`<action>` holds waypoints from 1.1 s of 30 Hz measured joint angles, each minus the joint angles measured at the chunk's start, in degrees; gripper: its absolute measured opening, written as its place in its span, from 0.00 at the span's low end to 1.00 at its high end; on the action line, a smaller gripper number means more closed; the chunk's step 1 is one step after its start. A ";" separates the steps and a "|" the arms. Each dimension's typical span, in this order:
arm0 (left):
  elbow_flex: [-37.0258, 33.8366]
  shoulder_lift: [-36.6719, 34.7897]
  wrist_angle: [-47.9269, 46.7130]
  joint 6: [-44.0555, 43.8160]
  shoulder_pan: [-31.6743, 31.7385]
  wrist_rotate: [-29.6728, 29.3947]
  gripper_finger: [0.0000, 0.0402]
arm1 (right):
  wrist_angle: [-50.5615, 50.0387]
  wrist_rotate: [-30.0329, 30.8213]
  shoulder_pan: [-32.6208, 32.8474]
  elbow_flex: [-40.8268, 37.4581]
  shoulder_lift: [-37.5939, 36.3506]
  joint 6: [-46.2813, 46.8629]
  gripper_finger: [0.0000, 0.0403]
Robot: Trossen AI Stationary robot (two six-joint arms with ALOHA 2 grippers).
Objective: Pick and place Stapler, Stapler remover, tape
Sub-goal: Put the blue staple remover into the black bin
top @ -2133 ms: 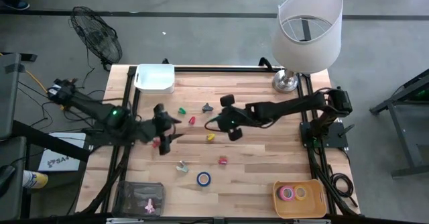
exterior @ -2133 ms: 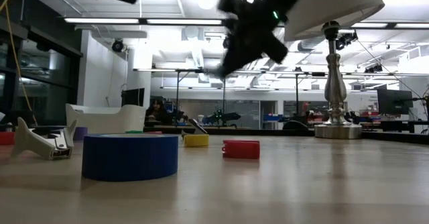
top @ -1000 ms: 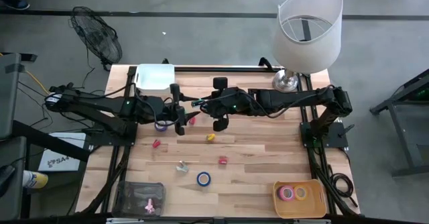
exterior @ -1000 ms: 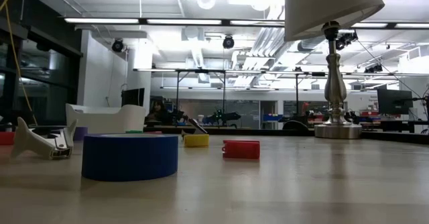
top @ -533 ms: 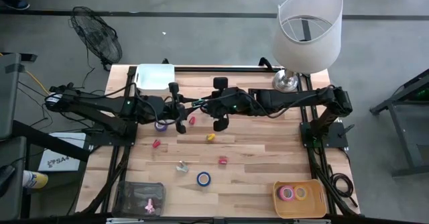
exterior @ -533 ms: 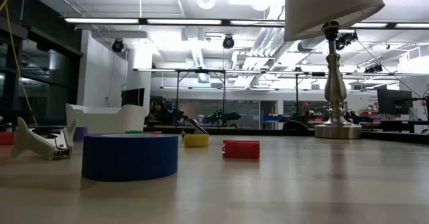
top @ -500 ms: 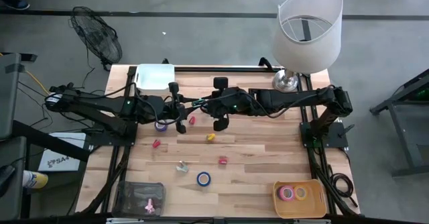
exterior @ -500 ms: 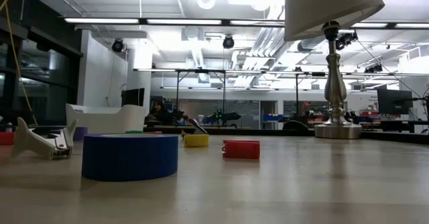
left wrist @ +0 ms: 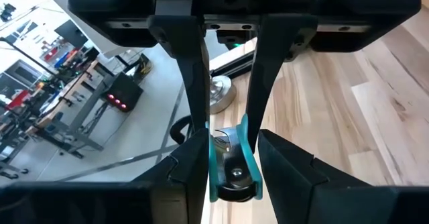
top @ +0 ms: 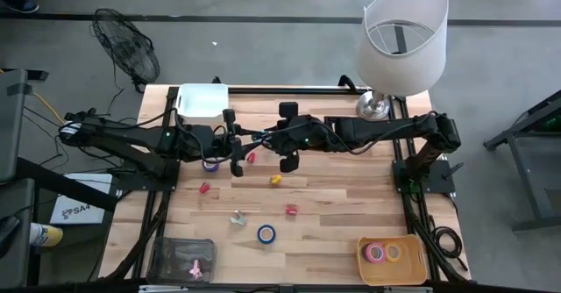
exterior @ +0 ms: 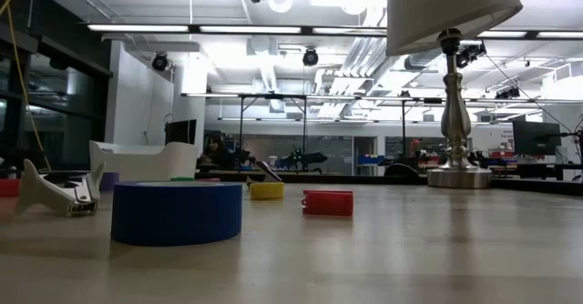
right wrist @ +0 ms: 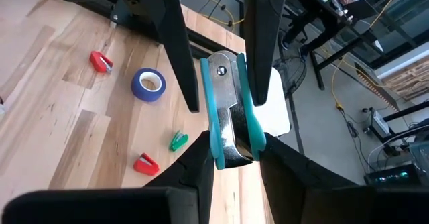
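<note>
We are using both arms near the middle of the counter (top: pixel 342 196), a little way from the white bin (top: pixel 202 102), on the side where the lamp (top: pixel 403 39) is standing. The two tools are meeting tip to tip there.

The left tool (left wrist: pixel 226 134) is pinching a silver and black remover (left wrist: pixel 232 170). Its fingers are narrow and pressing on both sides of it with teal pads. The right tool (right wrist: pixel 224 96) is pinching the same remover from the other end, and its fingers are narrow too. So we are holding the remover up in the air between both tools, off the counter.

A purple tape (top: pixel 209 164) is lying close to the white bin, under the left arm. A yellow stapler (top: pixel 275 179) is lying farther from the bin. A red stapler (top: pixel 291 210) and a blue tape (top: pixel 266 234) are lying farther still. An orange bin (top: pixel 392 260) is sitting at the corner farthest from the white bin.
</note>
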 joint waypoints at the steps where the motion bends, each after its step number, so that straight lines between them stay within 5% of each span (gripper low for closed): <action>1: 0.00 0.00 -0.06 0.01 -0.02 0.00 0.32 | -0.02 -0.01 0.00 0.00 0.00 0.00 0.23; 33: 0.00 0.00 -2.40 0.22 -0.02 -1.55 0.31 | 0.17 -0.35 0.07 0.00 0.00 0.37 0.23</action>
